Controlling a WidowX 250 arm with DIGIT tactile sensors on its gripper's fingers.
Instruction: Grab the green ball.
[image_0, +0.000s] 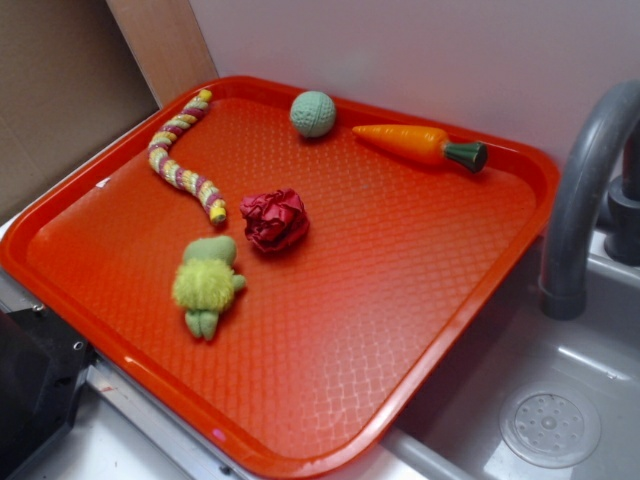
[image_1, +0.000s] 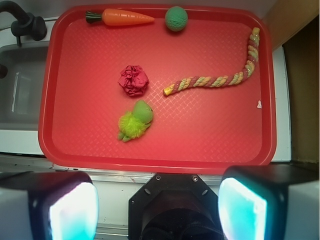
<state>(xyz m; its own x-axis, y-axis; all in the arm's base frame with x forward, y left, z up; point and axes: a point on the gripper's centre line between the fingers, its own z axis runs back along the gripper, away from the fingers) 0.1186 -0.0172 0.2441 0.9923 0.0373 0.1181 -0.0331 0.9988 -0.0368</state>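
Observation:
The green ball (image_0: 313, 113) (image_1: 176, 18), pale mint with a knitted texture, rests at the far edge of the red tray (image_0: 420, 300) (image_1: 210, 140), beside the carrot. My gripper (image_1: 157, 207) hangs high above the tray's near edge, well away from the ball. Its two fingers stand wide apart and hold nothing; the pads (image_1: 74, 212) glow pale cyan at the bottom corners of the wrist view. In the exterior view the gripper is out of frame.
On the tray lie a toy carrot (image_0: 420, 145) (image_1: 122, 17), a red wad (image_0: 274, 220) (image_1: 133, 80), a fuzzy yellow-green plush (image_0: 207, 283) (image_1: 135, 121) and a twisted rope (image_0: 183, 155) (image_1: 220, 80). A grey faucet (image_0: 580, 190) and sink (image_0: 550, 420) sit beside the tray.

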